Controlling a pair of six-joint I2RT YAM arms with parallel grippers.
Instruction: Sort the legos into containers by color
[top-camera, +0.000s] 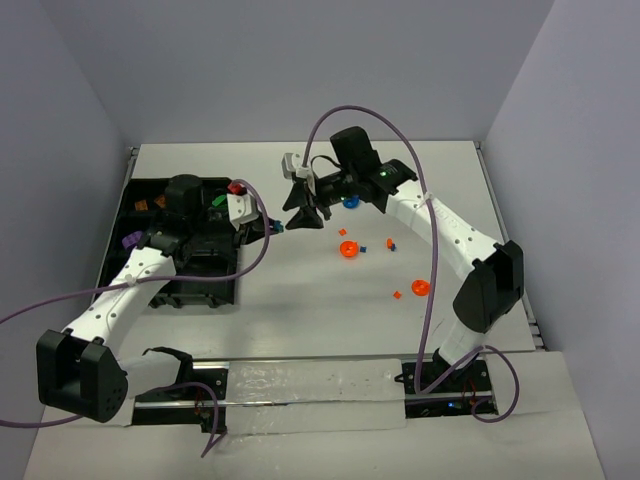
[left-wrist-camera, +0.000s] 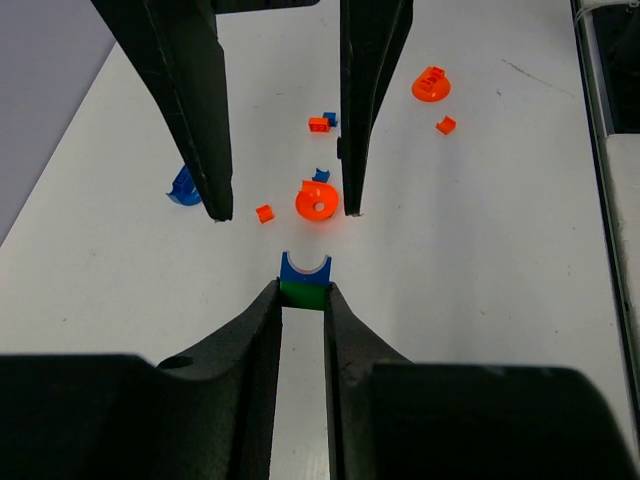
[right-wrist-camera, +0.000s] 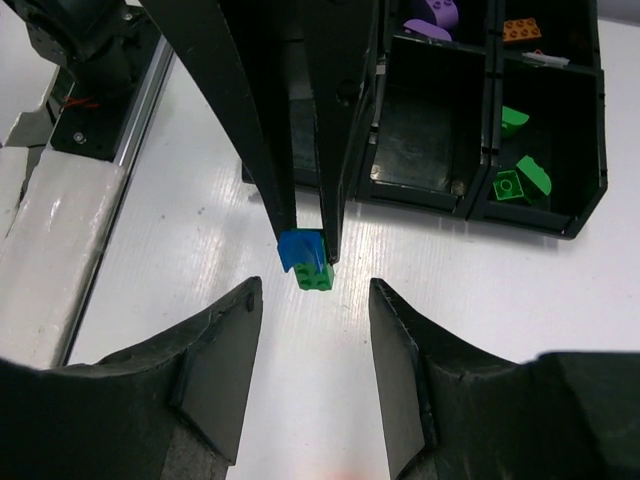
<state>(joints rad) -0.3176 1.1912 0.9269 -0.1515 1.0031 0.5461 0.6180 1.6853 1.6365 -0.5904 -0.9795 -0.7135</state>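
Nearest the arm bases, the right half of the white tabletop (top-camera: 300, 290) carries loose pieces. An orange disc (top-camera: 420, 288) lies with a small orange brick (top-camera: 397, 294) just beside it. Further in lies a second orange disc (top-camera: 348, 248), with a few tiny blue and orange bits near it.

On the left side sits the black tray (right-wrist-camera: 484, 130). One of its compartments holds green bricks (right-wrist-camera: 515, 185), another a purple piece (right-wrist-camera: 435, 15), and another an orange brick (right-wrist-camera: 522, 30).

Just off the tray's inner edge, toward the middle of the tabletop, the left end effector (left-wrist-camera: 303, 292) is clamped narrowly on a blue-and-green brick pair (left-wrist-camera: 304, 280). The blue piece sits joined to the green one, and both poke out past the fingertips.

Facing it tip to tip is the right end effector (right-wrist-camera: 312, 290). Its jaws stand wide apart and hold nothing. Its fingers (right-wrist-camera: 215, 370) flank the space just short of the brick pair without touching it.

Beyond the right end effector, farthest from the bases, a curved blue piece (top-camera: 350, 202) lies alone on the tabletop.
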